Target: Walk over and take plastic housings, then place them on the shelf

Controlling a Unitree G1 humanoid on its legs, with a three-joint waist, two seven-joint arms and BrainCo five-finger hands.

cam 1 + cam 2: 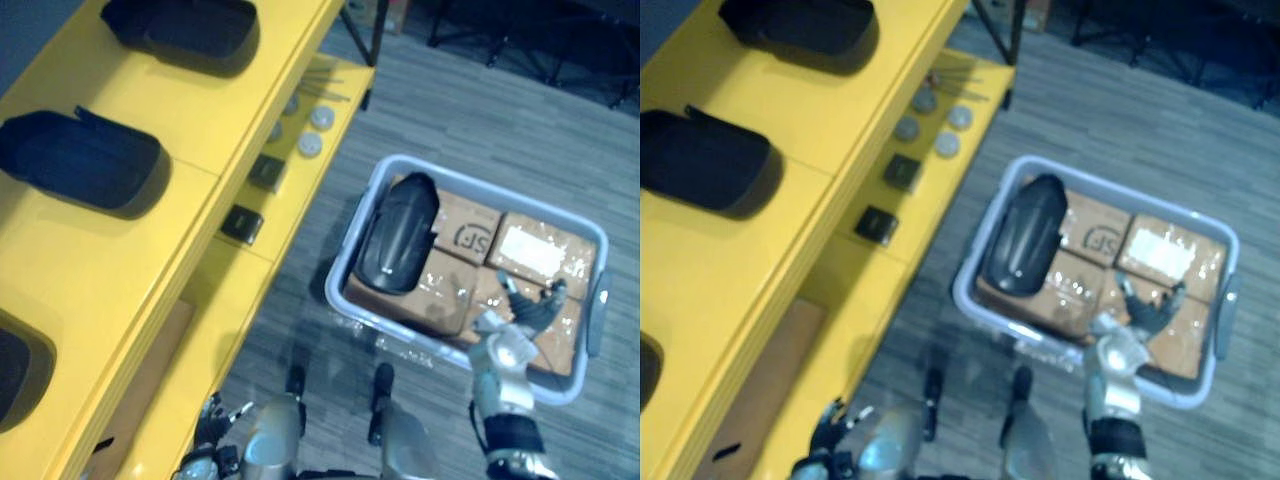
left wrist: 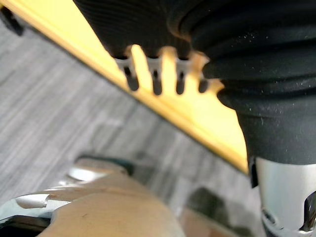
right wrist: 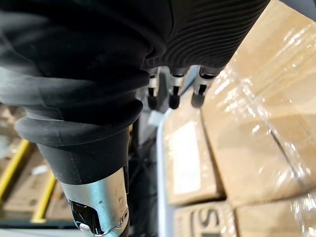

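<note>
Housing: one black plastic housing (image 1: 398, 233) lies in the grey bin (image 1: 348, 245) on the floor, on top of film-wrapped cardboard boxes (image 1: 540, 250), at the side of the bin nearest the yellow shelf (image 1: 230, 120).
Shelf: three dark shells (image 1: 85, 160) already sit on the top board, and there's more bare yellow between the two nearest me.
Handling: it looks like a light, stiff, hollow moulding. That glossy domed back is likely slippery, and the thin edges may flex under a hard squeeze.
Where to hold: I'd go across the narrow width, with fingers hooked under one long edge and the thumb on the other, not down on the smooth crown.
Right hand: the right hand (image 1: 527, 308) hovers over the boxes, well apart from the housing, with fingers loose and spread, holding nothing.
Left hand: the left hand (image 1: 212, 420) hangs low beside the shelf's lower boards, fingers relaxed, empty.
Hard to see: the housing's underside is hidden, and so is how it sits against the bin wall. A third dark shape (image 1: 15, 370) on the shelf is cut off at the edge.
</note>
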